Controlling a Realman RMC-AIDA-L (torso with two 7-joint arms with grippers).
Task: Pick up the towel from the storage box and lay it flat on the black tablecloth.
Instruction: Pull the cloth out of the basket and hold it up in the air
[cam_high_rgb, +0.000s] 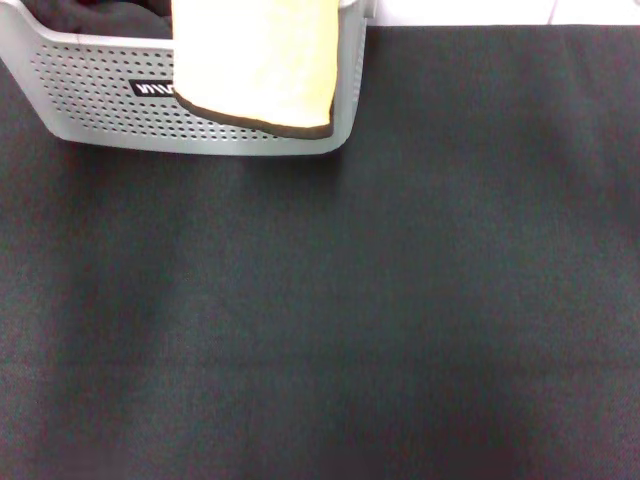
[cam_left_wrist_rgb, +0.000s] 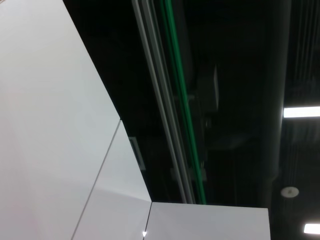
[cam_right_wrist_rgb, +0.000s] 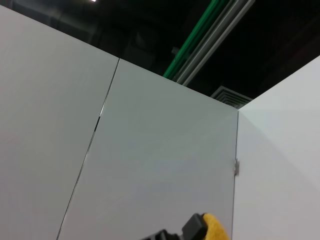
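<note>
The yellow-orange towel (cam_high_rgb: 258, 62) with black edging hangs down over the front right of the light grey storage box (cam_high_rgb: 100, 95) at the far left; its top runs out of the head view. A corner of the towel (cam_right_wrist_rgb: 216, 229) shows close up in the right wrist view, beside a dark part of my right gripper (cam_right_wrist_rgb: 199, 231), which is shut on it. The towel's lower edge hangs just above the black tablecloth (cam_high_rgb: 350, 300). Neither arm shows in the head view, and the left gripper appears nowhere.
Dark garments (cam_high_rgb: 100, 15) lie inside the box. A white surface (cam_high_rgb: 480, 10) borders the cloth's far edge. Both wrist views look up at white wall panels (cam_right_wrist_rgb: 150, 165) and a dark ceiling with a green rail (cam_left_wrist_rgb: 182, 100).
</note>
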